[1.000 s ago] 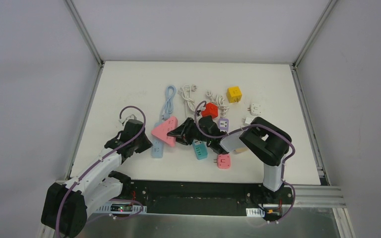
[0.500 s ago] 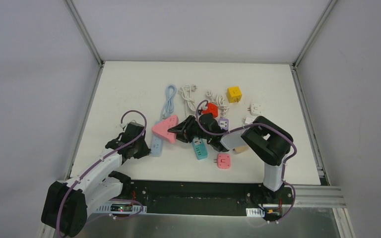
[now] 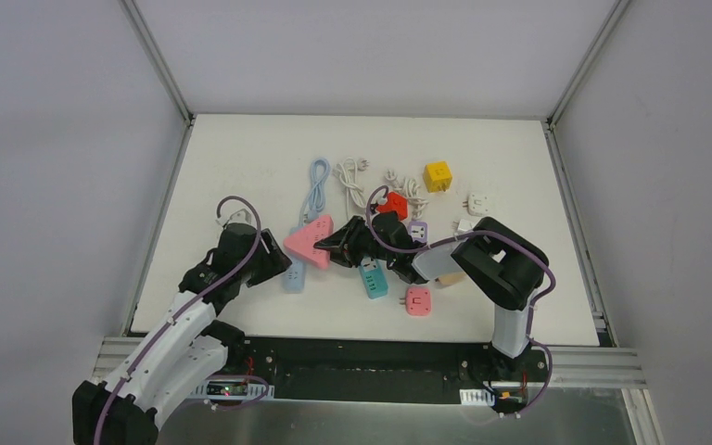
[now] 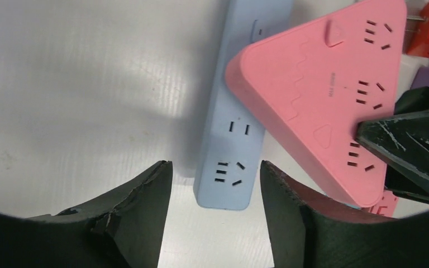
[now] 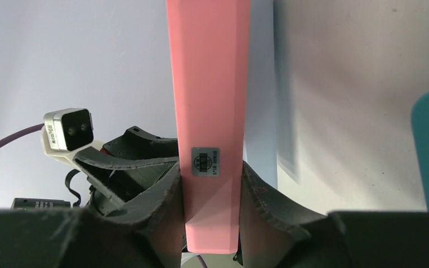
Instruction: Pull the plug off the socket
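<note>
At frame centre, the right gripper clamps the pink socket; the left gripper hangs open over the blue strip.

- triangular socket: pink, with a wavy raised line and heart shapes
- power strip: pale blue
- cube: yellow
- socket block: teal
- square adapter: pink
- adapter: red
- table: white

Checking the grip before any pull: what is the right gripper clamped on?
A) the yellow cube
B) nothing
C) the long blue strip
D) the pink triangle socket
D: the wrist view shows the right gripper squeezing the pink triangle socket by its edge.
</note>
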Controlling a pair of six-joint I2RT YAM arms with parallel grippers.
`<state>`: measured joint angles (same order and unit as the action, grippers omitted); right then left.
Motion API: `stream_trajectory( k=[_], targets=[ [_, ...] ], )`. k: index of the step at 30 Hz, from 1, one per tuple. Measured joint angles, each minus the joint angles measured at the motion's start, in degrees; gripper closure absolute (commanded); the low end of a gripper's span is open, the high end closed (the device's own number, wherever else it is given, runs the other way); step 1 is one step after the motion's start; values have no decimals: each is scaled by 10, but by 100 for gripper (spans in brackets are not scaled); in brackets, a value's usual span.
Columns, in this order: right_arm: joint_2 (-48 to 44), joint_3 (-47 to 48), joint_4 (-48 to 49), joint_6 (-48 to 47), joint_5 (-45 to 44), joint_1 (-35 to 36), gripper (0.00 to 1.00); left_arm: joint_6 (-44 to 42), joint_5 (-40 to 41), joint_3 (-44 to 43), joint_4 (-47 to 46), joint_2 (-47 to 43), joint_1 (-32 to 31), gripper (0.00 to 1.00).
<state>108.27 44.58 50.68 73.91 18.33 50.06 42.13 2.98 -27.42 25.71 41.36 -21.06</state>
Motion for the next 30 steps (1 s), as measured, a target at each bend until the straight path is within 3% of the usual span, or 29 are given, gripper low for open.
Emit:
stream_trajectory(
  k=[5,9,18,26,30],
  targets=[
    [0,0,0,0,2,0,100,-15,-43,1,-33,30,0,26],
    [0,0,0,0,5,0,100,-21,-71,11,-58,66,0,26],
    [0,1,0,1,11,-1,100,-25,-89,32,-90,111,-23,47],
    [10,9,-4,19,42,-9,100,-22,-53,32,-94,133,-60,66],
    [11,13,-2,-25,52,-10,100,-17,-41,32,-91,133,-60,71]
  ],
)
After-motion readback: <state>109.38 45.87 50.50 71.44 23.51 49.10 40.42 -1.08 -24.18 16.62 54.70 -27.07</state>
